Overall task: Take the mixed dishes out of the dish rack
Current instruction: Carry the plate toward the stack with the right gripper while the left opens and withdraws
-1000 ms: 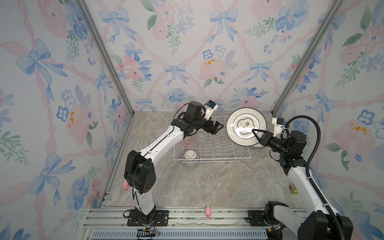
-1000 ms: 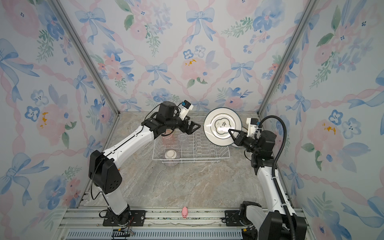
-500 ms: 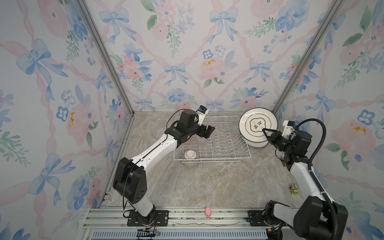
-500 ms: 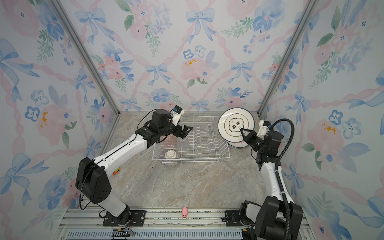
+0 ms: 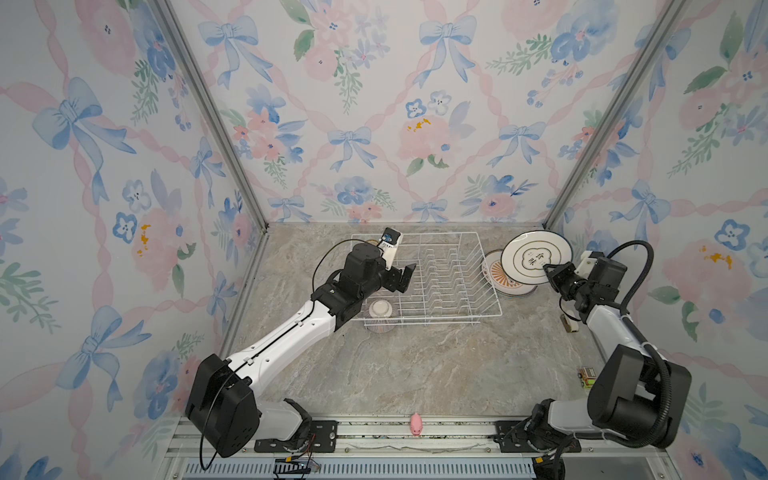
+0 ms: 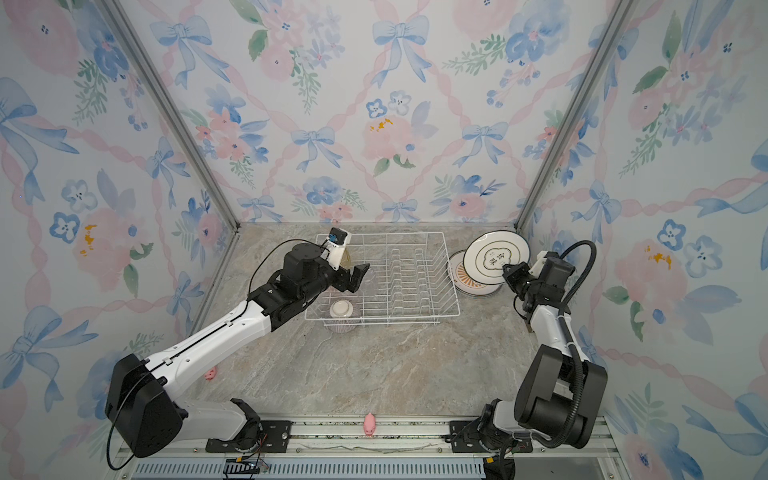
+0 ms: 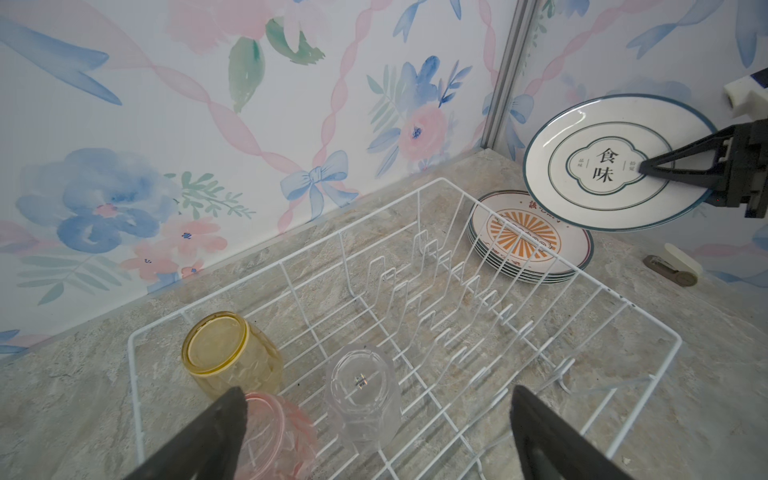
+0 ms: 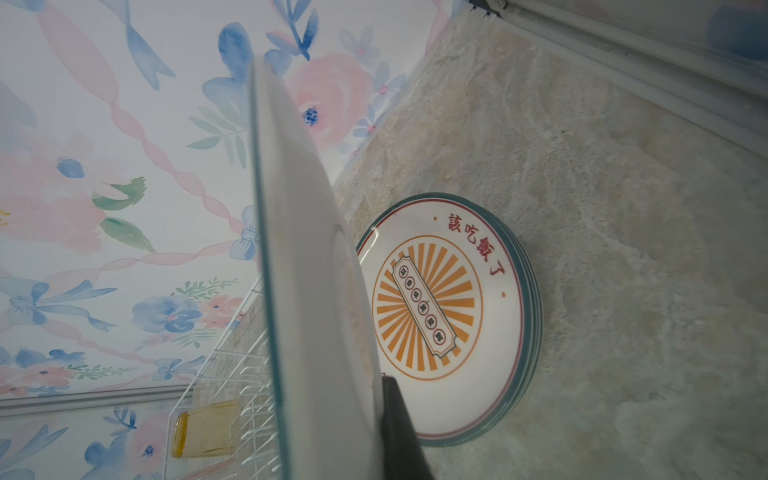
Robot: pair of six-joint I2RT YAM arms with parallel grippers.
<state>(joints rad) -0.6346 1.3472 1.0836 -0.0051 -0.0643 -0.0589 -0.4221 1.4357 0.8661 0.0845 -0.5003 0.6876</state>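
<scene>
The white wire dish rack stands at the back of the table. Upside down in its left end are a yellow tumbler, a pink tumbler and a clear tumbler. A ribbed bowl lies upside down at the rack's near left corner. My left gripper hangs open above the tumblers, holding nothing. My right gripper is shut on a dark-rimmed lettered plate, tilted above a stack of plates.
The plate stack lies just right of the rack, close to the back right corner post. A small brown and white object lies by the right wall. A pink pig toy sits on the front rail, another pig toy near the left arm.
My right gripper has carried the plate from over the rack's right end to the right, above the stack. My left gripper has drawn back over the rack's left end.
</scene>
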